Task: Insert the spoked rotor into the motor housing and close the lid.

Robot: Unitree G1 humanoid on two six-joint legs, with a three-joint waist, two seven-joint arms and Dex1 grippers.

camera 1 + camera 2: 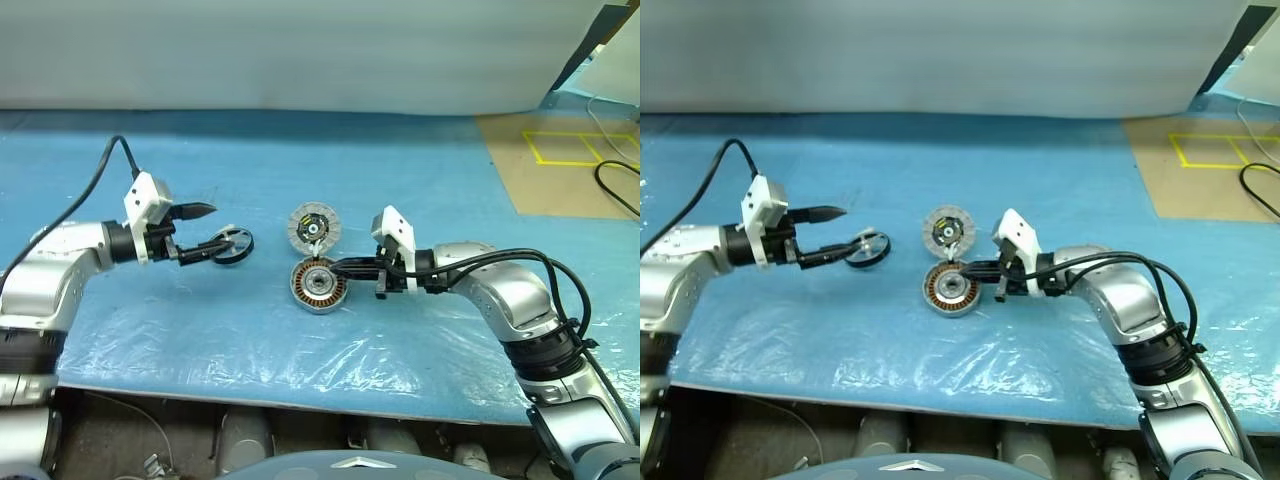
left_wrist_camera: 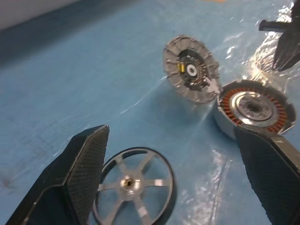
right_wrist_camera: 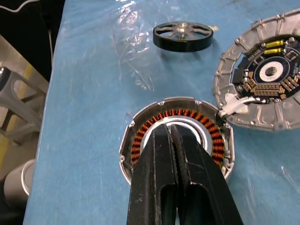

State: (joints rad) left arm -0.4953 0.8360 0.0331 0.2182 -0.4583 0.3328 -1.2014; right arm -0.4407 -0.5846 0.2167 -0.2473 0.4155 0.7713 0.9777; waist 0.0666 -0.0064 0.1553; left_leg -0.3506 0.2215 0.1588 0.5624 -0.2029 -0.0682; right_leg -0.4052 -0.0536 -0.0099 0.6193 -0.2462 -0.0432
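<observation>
The spoked rotor (image 1: pixel 236 243), a black wheel with silvery spokes, lies flat on the blue table, left of centre. My left gripper (image 1: pixel 212 230) is open beside it, and in the left wrist view the rotor (image 2: pixel 133 185) lies low between the two fingers, ungripped. The motor housing (image 1: pixel 318 286), with copper windings, sits at the centre. The lid (image 1: pixel 315 227) stands tilted just behind it, circuit-board face towards me and joined to it by a short white wire. My right gripper (image 3: pixel 169 132) is shut, its tips over the housing's hub (image 3: pixel 140 119); I cannot tell whether they touch it.
A crinkled clear plastic sheet (image 1: pixel 300 350) covers the blue table's near part. To the far right lies brown flooring with yellow tape (image 1: pixel 570 150) and a black cable (image 1: pixel 615 185). A pale wall stands behind the table.
</observation>
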